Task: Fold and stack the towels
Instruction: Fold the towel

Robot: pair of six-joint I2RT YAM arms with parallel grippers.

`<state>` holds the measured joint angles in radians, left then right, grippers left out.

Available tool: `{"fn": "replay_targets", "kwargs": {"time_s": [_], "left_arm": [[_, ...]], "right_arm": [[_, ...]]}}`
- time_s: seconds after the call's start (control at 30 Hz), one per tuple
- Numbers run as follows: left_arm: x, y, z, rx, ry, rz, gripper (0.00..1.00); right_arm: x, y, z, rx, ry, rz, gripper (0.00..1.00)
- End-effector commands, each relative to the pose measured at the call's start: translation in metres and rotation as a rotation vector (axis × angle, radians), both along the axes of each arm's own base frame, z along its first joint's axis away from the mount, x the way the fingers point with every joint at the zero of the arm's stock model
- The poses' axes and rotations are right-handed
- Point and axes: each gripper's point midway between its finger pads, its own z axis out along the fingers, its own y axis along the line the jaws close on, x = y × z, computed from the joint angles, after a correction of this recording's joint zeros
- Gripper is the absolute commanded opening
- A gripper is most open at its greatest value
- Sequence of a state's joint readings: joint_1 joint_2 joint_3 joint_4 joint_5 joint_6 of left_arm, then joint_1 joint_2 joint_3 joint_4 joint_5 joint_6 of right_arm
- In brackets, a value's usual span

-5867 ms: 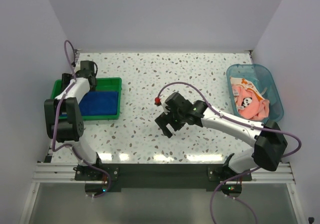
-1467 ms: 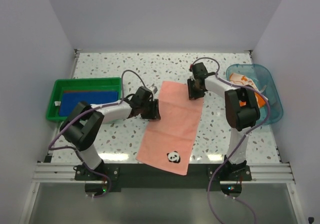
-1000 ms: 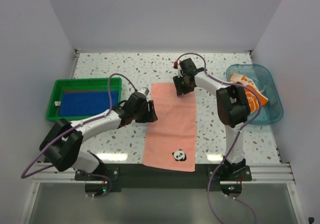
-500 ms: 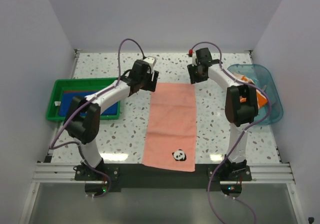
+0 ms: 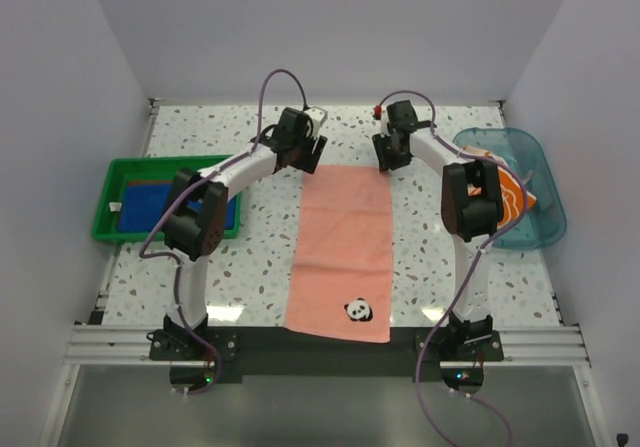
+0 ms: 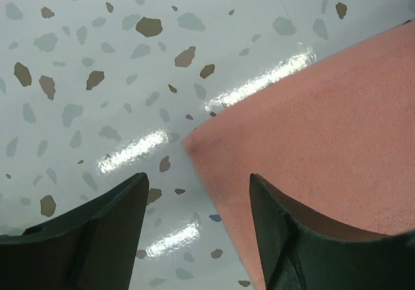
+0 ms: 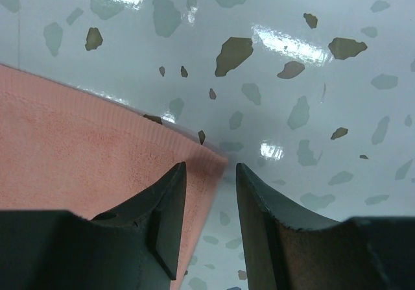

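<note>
The pink towel with a panda patch lies flat and unfolded in the middle of the table. My left gripper hovers at its far left corner. In the left wrist view the left gripper is open, with the corner of the pink towel lying between its fingers. My right gripper is at the far right corner. In the right wrist view the right gripper stands narrowly open, straddling the corner of the pink towel. A blue towel lies in the tray. An orange towel is in the tub.
The green tray stands at the left, partly behind my left arm. The clear blue tub stands at the right edge. White walls close the table on three sides. The towel's near edge lies close to the table's front edge.
Over the last second my left gripper swung from the towel's left edge to its far left corner, and the right gripper shifted to the far right corner. The towel stayed flat.
</note>
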<state>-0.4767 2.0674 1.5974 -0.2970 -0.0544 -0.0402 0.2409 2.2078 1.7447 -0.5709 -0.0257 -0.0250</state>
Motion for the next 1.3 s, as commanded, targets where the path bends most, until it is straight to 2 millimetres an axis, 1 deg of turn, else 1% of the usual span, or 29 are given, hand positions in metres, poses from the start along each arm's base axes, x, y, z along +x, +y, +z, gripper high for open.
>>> {"fn": "replay_targets", "kwargs": {"time_s": [0.0,0.17,0.3,0.33,0.4,0.43,0.5,0.53,0.57,0.6,0.63,0.8,0.9,0.93,1.07,1.1,1.17,1.27], "left_arm": [[0.011,-0.002,0.002,0.004,-0.021,-0.030,0.69],[0.014,-0.002,-0.009,0.011,-0.006,-0.024,0.68],[0.017,-0.002,-0.020,0.022,0.010,-0.021,0.69],[0.017,0.001,-0.025,0.030,0.016,-0.014,0.68],[0.020,-0.001,-0.026,0.030,0.014,-0.015,0.68],[0.019,0.000,-0.030,0.032,0.027,-0.016,0.68],[0.022,-0.001,-0.031,0.033,0.027,-0.012,0.68],[0.023,0.000,-0.034,0.039,0.030,-0.004,0.68],[0.024,0.001,-0.035,0.041,0.029,0.002,0.68],[0.025,0.001,-0.034,0.043,0.028,0.009,0.68],[0.026,0.003,-0.038,0.048,0.034,0.017,0.68],[0.032,0.005,-0.042,0.053,0.035,0.029,0.66],[0.031,0.005,-0.048,0.061,0.047,0.024,0.61],[0.031,0.005,-0.052,0.063,0.054,0.023,0.58],[0.028,0.004,-0.061,0.062,0.079,0.013,0.49],[0.025,0.005,-0.068,0.068,0.098,0.016,0.46],[0.023,0.004,-0.072,0.068,0.117,0.019,0.42],[0.009,0.007,-0.091,0.079,0.185,0.017,0.39]], "right_arm": [[0.014,0.007,0.012,0.032,-0.049,0.007,0.40],[0.013,0.005,0.003,0.020,-0.036,0.004,0.38],[0.009,0.004,-0.010,0.012,-0.009,0.014,0.36],[0.008,0.004,-0.012,0.010,0.000,0.016,0.35],[0.005,0.004,-0.017,0.007,0.017,0.027,0.31],[0.002,0.004,-0.023,0.006,0.032,0.029,0.26],[-0.001,0.003,-0.026,0.004,0.044,0.035,0.19],[-0.002,0.005,-0.027,0.011,0.049,0.045,0.15],[-0.006,0.005,-0.030,0.011,0.061,0.049,0.08],[-0.007,0.006,-0.030,0.011,0.062,0.060,0.04],[-0.009,0.006,-0.031,0.012,0.065,0.061,0.01],[-0.012,0.006,-0.029,0.015,0.065,0.083,0.00],[-0.014,0.006,-0.028,0.010,0.065,0.087,0.00],[-0.014,0.005,-0.028,0.009,0.065,0.087,0.00],[-0.015,0.006,-0.028,0.014,0.065,0.091,0.00],[-0.015,0.007,-0.026,0.015,0.063,0.093,0.00],[-0.017,0.007,-0.026,0.014,0.066,0.092,0.00],[-0.016,0.007,-0.021,0.017,0.049,0.093,0.00]]}}
